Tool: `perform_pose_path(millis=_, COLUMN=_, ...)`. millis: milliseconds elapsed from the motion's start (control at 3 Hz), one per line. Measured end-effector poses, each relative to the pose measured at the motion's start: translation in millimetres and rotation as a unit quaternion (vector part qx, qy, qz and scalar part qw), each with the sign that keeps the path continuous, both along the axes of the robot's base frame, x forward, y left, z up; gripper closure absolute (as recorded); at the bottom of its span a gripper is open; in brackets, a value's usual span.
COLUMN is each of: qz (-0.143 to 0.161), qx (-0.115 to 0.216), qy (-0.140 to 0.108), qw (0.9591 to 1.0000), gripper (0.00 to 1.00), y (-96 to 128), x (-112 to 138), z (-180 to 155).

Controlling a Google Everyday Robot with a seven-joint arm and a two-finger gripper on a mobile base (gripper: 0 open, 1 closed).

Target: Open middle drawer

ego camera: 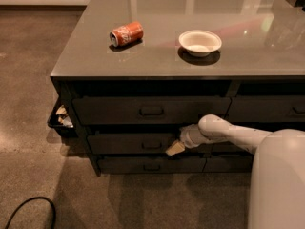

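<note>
We count three stacked drawers [109, 109], one can [127, 34], one bowl [200, 42]. The gripper [174, 148] is at the middle drawer [124, 143], beside its handle [151, 146]; it is not holding the handle, and whether it is open or closed we cannot tell.

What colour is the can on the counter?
Orange-red can, camera view; hand in front of the middle drawer.

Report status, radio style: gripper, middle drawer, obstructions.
Gripper at middle drawer front, just right of its handle. Drawer looks not yet pulled out. Nothing blocking its front; can and bowl up on countertop.
</note>
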State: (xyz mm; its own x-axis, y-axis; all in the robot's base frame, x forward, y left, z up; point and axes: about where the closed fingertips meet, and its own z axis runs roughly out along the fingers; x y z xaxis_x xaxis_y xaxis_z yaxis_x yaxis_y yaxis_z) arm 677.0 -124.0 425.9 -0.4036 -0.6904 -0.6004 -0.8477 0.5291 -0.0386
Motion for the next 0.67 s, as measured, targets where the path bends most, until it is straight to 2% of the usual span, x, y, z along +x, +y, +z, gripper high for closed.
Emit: perform_pose_path(millis=667, qz=0.008, qx=-0.005, qy=0.009, qw=0.9999, gripper=0.23, y=-3.3, x=-0.9, z=-0.8)
